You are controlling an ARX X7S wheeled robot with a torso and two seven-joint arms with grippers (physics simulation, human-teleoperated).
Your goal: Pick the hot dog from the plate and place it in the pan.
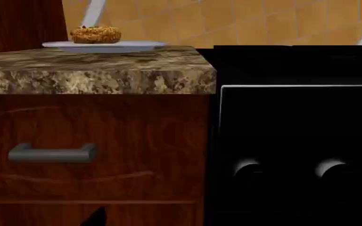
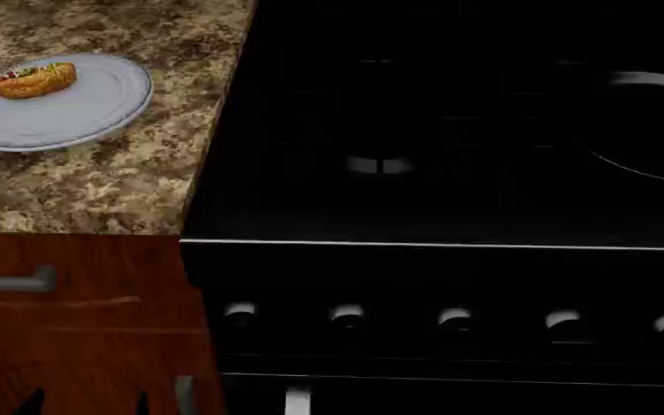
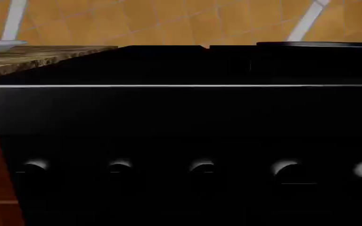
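Observation:
The hot dog (image 2: 35, 79) lies on the far left part of the plate (image 2: 73, 117), which sits on the granite counter left of the stove. The left wrist view shows them from low down and side on: hot dog (image 1: 95, 34), plate (image 1: 115, 46). The pan (image 2: 655, 130) is at the right edge of the black stovetop, only its pale rim line showing. My left gripper (image 2: 87, 403) is low in front of the wooden drawer, well below counter level, with its dark fingertips (image 1: 96, 217) apart and empty. My right gripper is lost against the black oven front.
The granite counter (image 2: 101, 190) ends at the stove's left side. The black stove (image 2: 424, 156) has a row of knobs (image 2: 456, 318) along its front. A drawer with a grey handle (image 1: 52, 153) is under the counter. An orange tiled wall (image 3: 168, 23) is behind.

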